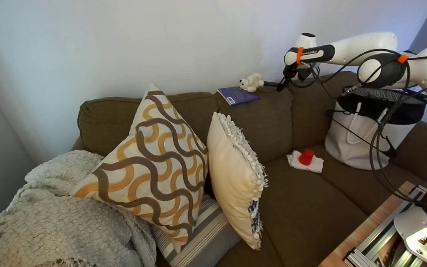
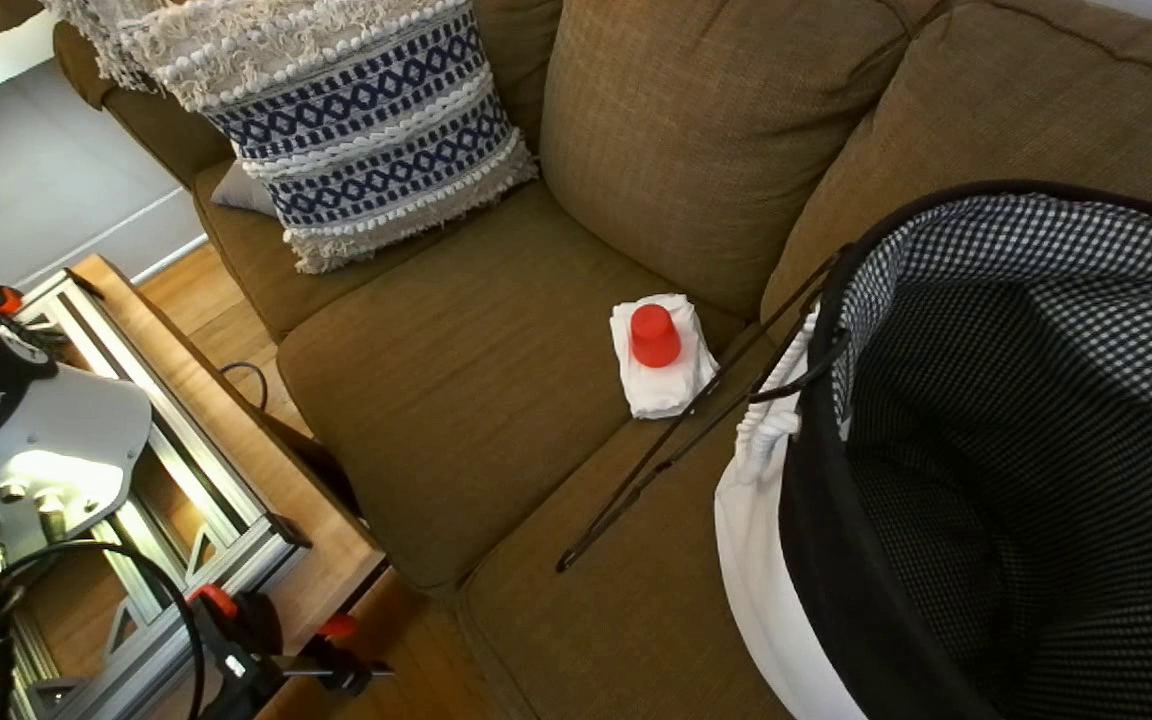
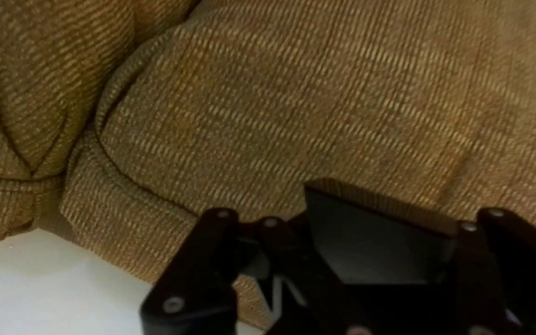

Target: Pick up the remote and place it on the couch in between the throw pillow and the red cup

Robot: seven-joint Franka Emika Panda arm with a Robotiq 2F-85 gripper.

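The remote (image 1: 271,84), a slim black bar, lies along the top of the couch's (image 1: 298,207) backrest beside a toy bear. My gripper (image 1: 281,86) is at its right end. In the wrist view the gripper's (image 3: 377,225) fingers are shut; the remote's (image 3: 379,253) dark face shows and runs behind the right finger. Contact with the fingers is hard to tell. The cream throw pillow (image 1: 232,174) stands on the seat; its fringed, blue-patterned side (image 2: 376,130) faces an exterior view. The red cup (image 1: 305,157) sits upside down, also in an exterior view (image 2: 655,336).
A white cloth (image 1: 315,165) lies under the cup. A blue book (image 1: 238,95) and white bear (image 1: 252,82) sit on the backrest. A large basket (image 1: 361,137), wavy-patterned pillow (image 1: 154,159) and grey blanket (image 1: 58,218) stand on the couch. Cables hang from the arm.
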